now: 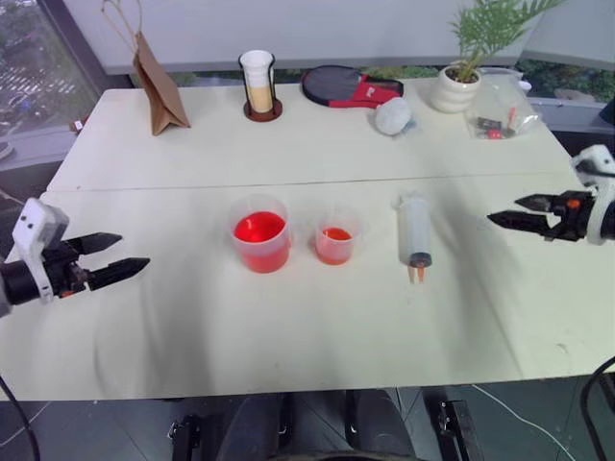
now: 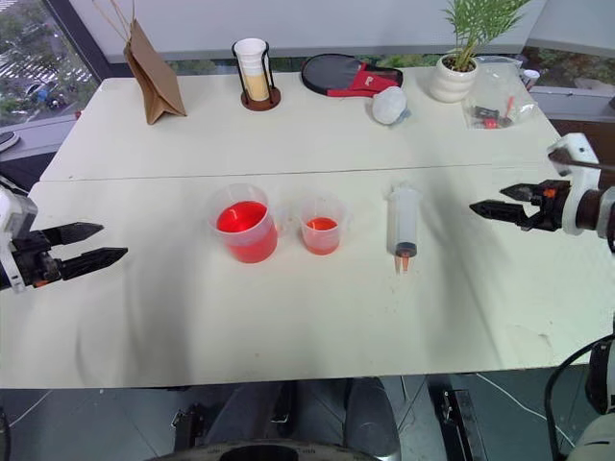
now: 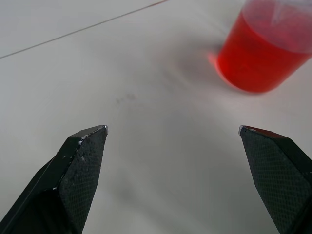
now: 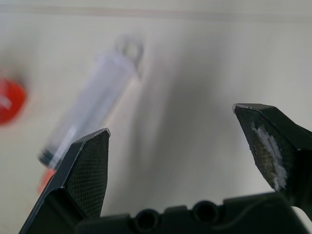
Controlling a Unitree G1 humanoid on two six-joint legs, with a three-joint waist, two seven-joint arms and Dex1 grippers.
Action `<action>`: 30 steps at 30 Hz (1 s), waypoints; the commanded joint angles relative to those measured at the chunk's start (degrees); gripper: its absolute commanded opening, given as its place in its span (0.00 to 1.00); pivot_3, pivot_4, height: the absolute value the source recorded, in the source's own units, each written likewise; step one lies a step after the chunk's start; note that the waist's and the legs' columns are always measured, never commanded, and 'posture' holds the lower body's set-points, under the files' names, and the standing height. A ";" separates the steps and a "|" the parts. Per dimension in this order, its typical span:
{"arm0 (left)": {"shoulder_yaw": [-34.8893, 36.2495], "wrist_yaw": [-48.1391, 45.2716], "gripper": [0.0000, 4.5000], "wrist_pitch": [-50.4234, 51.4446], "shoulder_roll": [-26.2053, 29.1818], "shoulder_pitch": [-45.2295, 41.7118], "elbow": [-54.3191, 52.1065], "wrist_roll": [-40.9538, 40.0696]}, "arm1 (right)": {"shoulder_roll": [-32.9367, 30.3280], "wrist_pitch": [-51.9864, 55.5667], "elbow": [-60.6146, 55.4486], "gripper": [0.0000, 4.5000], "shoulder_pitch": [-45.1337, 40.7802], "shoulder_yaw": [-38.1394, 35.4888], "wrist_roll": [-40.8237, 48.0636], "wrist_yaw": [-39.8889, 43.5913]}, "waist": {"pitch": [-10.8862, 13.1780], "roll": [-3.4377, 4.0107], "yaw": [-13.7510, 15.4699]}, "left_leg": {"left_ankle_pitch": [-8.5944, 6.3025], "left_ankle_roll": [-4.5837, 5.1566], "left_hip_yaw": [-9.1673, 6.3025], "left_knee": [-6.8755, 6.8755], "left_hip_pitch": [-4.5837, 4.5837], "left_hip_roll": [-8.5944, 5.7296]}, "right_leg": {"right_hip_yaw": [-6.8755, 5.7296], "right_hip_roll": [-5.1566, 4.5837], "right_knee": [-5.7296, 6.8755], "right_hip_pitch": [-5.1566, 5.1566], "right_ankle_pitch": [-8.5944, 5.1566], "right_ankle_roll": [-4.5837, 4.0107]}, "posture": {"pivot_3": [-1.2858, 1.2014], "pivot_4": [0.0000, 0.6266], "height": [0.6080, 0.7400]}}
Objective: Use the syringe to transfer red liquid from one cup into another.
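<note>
Two cream-coloured tables pushed together form the tabletop (image 1: 192,327), with a seam running across between the far half and the near half. On the near half, roughly midway between the left and right edges and just on the near side of the seam, stands the larger cup (image 1: 260,233), clear plastic with a pour lip, about half full of red liquid (image 1: 259,229). Just beside it toward the right edge, not touching, stands the smaller cup (image 1: 335,239) with a shallow layer of the same red liquid. Further toward the right edge, apart from both cups, the syringe (image 1: 415,234) lies flat on the tabletop, its plunger end toward the seam and its orange-red tip toward the near edge; the barrel looks clear.

The left gripper (image 1: 123,257) hovers over the left edge of the near half, pointing in toward the cups, its jaws spread wide and holding nothing; the left wrist view shows bare tabletop between its fingers (image 3: 83,165) and the larger cup beyond. The right gripper (image 1: 504,211) hovers over the right edge, pointing in toward the syringe but well apart from it, jaws likewise spread wide and empty.

Along the far edge stand a brown paper bag (image 1: 159,86), a stack of paper cups in a holder (image 1: 259,86), a table-tennis paddle (image 1: 336,86), a white crumpled object (image 1: 393,115), a potted plant (image 1: 459,82) and a clear plastic bag (image 1: 500,113).
</note>
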 commanded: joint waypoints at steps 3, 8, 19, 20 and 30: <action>0.12 0.50 0.99 -1.86 -0.53 -1.13 0.30 1.22 | 0.56 -4.75 -2.10 1.00 1.77 0.23 -3.47 -4.48 | 0.00 0.00 0.01 | 0.05 -0.10 0.10 -0.01 0.00 0.00 | 0.02 -0.01 0.01 -0.03 0.01 0.01 | 0.52 0.24 0.98; 0.45 1.08 0.99 -1.65 -1.83 -0.76 -1.22 0.87 | 1.92 -5.10 -0.12 1.00 -0.22 0.03 -3.44 -3.76 | 0.00 -0.01 0.02 | 0.05 -0.08 0.40 -0.01 0.00 0.03 | 0.22 -0.01 0.00 -0.10 0.01 0.02 | 0.52 0.24 0.98; -1.58 1.20 0.99 -3.64 -2.94 -5.79 1.89 1.75 | 3.66 -10.09 9.91 1.00 -9.41 2.97 -9.21 -8.15 | 0.00 -0.01 0.06 | 0.05 -0.09 0.56 0.01 0.00 0.05 | 0.37 -0.01 0.00 -0.17 0.01 0.02 | 0.52 0.24 0.98; -1.92 1.17 0.99 -4.34 -3.09 -7.00 3.04 2.14 | 3.83 -9.30 11.23 1.00 -11.59 3.11 -9.77 -9.19 | 0.00 -0.01 -0.04 | 0.05 -0.10 0.59 0.01 0.00 0.05 | 0.38 0.00 0.00 -0.18 0.01 0.02 | 0.52 0.24 0.98; -9.40 -4.38 0.99 -5.60 -1.28 -26.18 3.03 2.27 | 7.39 18.50 12.40 1.00 -30.24 20.95 -15.70 7.74 | 0.05 -0.12 -0.25 | 0.08 -0.14 0.73 0.06 -0.07 0.12 | 0.45 0.08 0.03 -0.31 0.02 0.04 | 0.52 0.24 0.98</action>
